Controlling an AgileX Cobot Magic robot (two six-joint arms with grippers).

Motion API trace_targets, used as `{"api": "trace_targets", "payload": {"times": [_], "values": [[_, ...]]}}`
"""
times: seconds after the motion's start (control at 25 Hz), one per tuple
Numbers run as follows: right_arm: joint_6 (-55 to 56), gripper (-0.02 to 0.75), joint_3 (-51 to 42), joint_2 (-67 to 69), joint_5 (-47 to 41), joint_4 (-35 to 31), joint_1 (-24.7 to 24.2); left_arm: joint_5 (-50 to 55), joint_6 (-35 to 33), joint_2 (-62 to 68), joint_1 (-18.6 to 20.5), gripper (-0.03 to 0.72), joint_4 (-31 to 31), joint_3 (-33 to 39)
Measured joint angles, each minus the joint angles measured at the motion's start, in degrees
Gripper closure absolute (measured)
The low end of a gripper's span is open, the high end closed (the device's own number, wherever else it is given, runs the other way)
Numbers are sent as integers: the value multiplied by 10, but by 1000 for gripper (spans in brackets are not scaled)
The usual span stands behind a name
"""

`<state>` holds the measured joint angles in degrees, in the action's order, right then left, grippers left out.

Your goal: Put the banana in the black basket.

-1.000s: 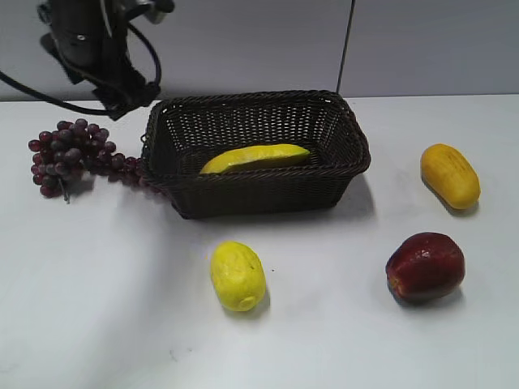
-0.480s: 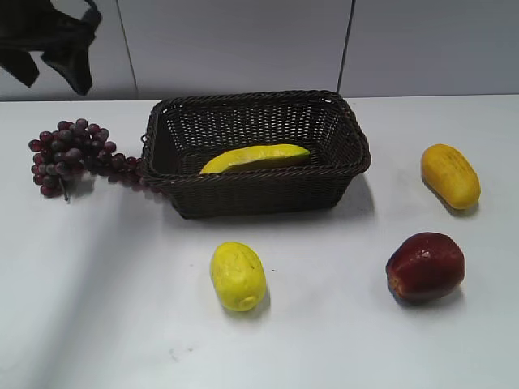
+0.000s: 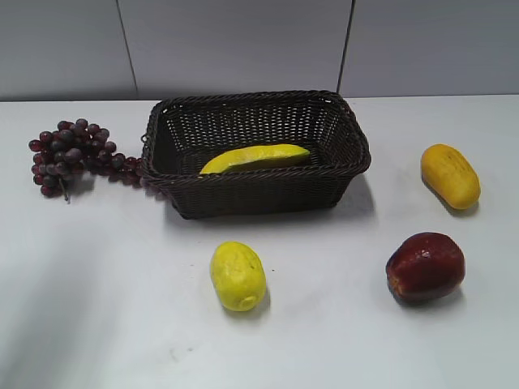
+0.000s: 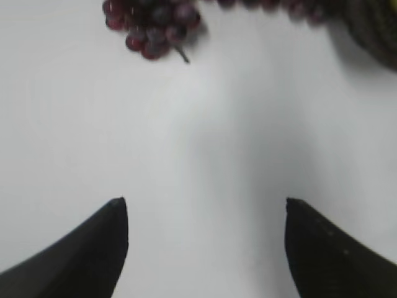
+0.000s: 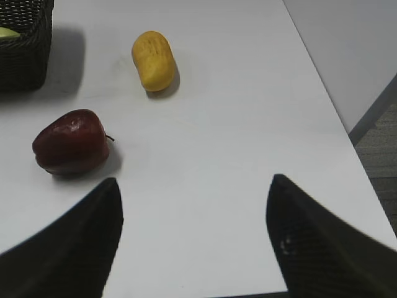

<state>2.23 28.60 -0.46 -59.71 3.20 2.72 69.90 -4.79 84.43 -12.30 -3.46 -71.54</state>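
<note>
Lemon [image 3: 238, 275] and apple [image 3: 425, 267] nearest on the white surface [image 3: 97, 308]. Behind: banana [image 3: 255, 157] lying inside black basket [image 3: 255, 154]; grapes [image 3: 73, 154] just left of it. Left gripper [image 4: 206, 214] and right gripper [image 5: 193, 192]: jaws apart, holding nothing.

Yellow banana [image 3: 255, 157] lies inside black basket [image 3: 258, 194].

Woven wicker basket [image 3: 255, 154], dark, rough. Banana [image 3: 255, 157] smooth, slight gloss. Apple [image 3: 425, 267] glossy. Surface [image 3: 105, 284] matt white. My jaws matt black.
</note>
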Motion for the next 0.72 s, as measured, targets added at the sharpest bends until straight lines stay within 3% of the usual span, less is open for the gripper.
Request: {"api": "trace_targets", "payload": {"times": [0.24,0.72], "values": [[0,187,0,0,0,0,0,-13,0,-119,21,102,8,144],[0,187,0,0,0,0,0,-67,1,-345,22,102,8,375]]}}
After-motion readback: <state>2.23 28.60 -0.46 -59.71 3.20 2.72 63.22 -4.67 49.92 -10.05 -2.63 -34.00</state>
